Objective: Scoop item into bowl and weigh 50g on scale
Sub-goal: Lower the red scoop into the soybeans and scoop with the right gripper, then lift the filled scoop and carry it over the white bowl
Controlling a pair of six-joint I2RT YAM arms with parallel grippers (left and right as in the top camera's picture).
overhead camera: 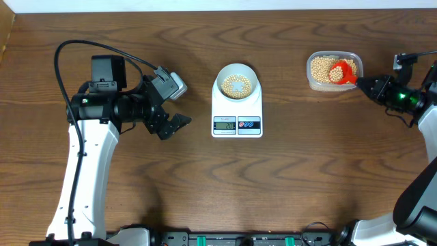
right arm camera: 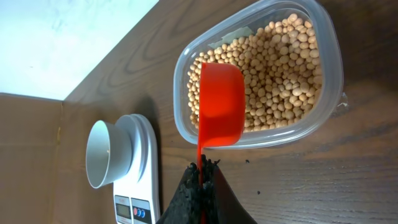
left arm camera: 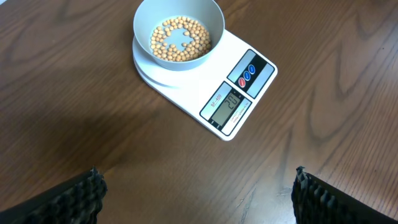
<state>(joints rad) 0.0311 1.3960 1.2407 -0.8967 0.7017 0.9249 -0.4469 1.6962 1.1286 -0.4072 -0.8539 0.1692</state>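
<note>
The pale bowl (overhead camera: pixel 237 84) sits on the white scale (overhead camera: pixel 237 124) at mid-table and holds a layer of beige beans (left arm camera: pixel 180 40). The scale's display (left arm camera: pixel 226 106) is lit. More beans (right arm camera: pixel 280 68) fill a clear plastic container (overhead camera: pixel 333 70) at the right. My right gripper (right arm camera: pixel 202 168) is shut on the handle of a red scoop (right arm camera: pixel 221 106), whose cup is above the container's beans. My left gripper (left arm camera: pixel 196 193) is open and empty above bare table left of the scale.
The table's far edge (overhead camera: pixel 218 8) runs along the top, close behind the container. A black cable (overhead camera: pixel 102 46) loops over the left arm. Bare wood lies in front of the scale.
</note>
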